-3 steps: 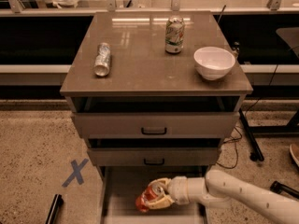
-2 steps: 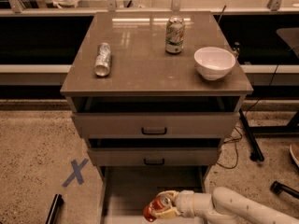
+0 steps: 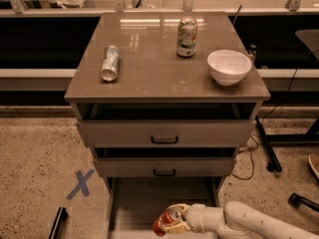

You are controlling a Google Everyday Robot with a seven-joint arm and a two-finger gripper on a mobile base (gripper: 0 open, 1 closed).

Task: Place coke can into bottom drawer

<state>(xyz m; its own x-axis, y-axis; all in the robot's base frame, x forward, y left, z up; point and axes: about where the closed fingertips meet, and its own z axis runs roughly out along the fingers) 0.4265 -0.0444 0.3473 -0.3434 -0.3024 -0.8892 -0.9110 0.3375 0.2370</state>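
Note:
The bottom drawer (image 3: 134, 203) is pulled out at the foot of the cabinet, its flat floor showing. The coke can (image 3: 163, 222), red with a silver top, lies tilted inside it near the front, just above or on the floor. My gripper (image 3: 172, 221) comes in from the lower right on a white arm and is shut on the coke can, fingers around its body.
On the cabinet top stand a pale white-green can (image 3: 187, 37) and a white bowl (image 3: 229, 66); a silver can (image 3: 109, 62) lies on its side. Two upper drawers with black handles (image 3: 164, 140) are slightly open. A blue X (image 3: 80, 184) marks the floor at left.
My gripper has carried the coke can lower and toward the front of the bottom drawer. The arm has dropped toward the lower edge of the view.

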